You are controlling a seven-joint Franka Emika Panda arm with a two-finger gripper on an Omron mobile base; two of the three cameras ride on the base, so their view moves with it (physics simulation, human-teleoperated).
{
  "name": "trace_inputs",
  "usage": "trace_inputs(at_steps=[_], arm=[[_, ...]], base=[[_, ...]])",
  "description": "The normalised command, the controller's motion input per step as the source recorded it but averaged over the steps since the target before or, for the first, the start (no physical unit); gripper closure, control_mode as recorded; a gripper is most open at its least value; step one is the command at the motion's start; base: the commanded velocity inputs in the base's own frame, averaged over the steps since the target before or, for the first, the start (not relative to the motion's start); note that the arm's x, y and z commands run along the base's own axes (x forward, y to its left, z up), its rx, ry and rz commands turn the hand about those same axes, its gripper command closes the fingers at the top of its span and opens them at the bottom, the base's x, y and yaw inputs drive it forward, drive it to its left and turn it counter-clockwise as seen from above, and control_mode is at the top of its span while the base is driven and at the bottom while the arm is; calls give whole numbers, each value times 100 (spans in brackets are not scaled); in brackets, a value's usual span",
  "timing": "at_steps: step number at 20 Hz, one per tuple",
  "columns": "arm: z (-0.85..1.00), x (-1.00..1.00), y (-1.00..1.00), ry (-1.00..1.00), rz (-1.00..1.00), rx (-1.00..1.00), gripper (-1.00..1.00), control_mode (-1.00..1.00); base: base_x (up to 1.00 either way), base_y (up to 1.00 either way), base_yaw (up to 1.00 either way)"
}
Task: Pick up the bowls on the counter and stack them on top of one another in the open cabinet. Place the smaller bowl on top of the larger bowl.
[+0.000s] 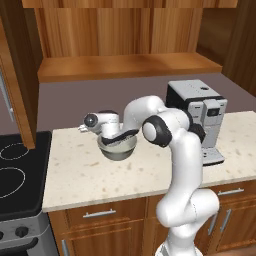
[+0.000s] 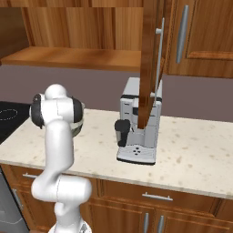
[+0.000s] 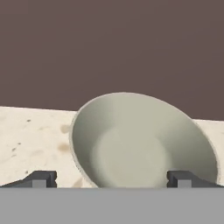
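Speckled beige counter point(image 1: 80, 175) w/ grey-green, pale-rimmed bowl point(image 3: 144, 140) tilted near wide-open jaws point(image 3: 111, 179), nothing gripped.

Mauve-grey back wall point(image 1: 75, 102), black stovetop point(image 1: 15, 170), grey coffee machine point(image 2: 139, 120), wooden drawers point(image 1: 107, 215) with metal handles

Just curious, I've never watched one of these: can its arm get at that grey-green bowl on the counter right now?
Probably yes. The end effector is open right at the bowl, one finger tip outside it and the other over its inside, and nothing lies between them on the counter.
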Motion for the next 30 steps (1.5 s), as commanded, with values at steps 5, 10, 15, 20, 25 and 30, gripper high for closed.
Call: trace_inputs(at_steps=[5,10,15,20,25,30], arm=[[-49,47,2,0,0,-8,-100,-100],[-37,30,4,0,0,-9,100,-100],[-3,3,1,0,0,-1,100,-100],[42,16,0,-4,0,0,100,-100],[74,9,0,-5,0,0,100,-100],[70,0,0,0,-1,0,100,-100]], base=[[0,0,0],[0,0,0],[0,0,0],[0,0,0],[0,0,0],[0,0,0]])
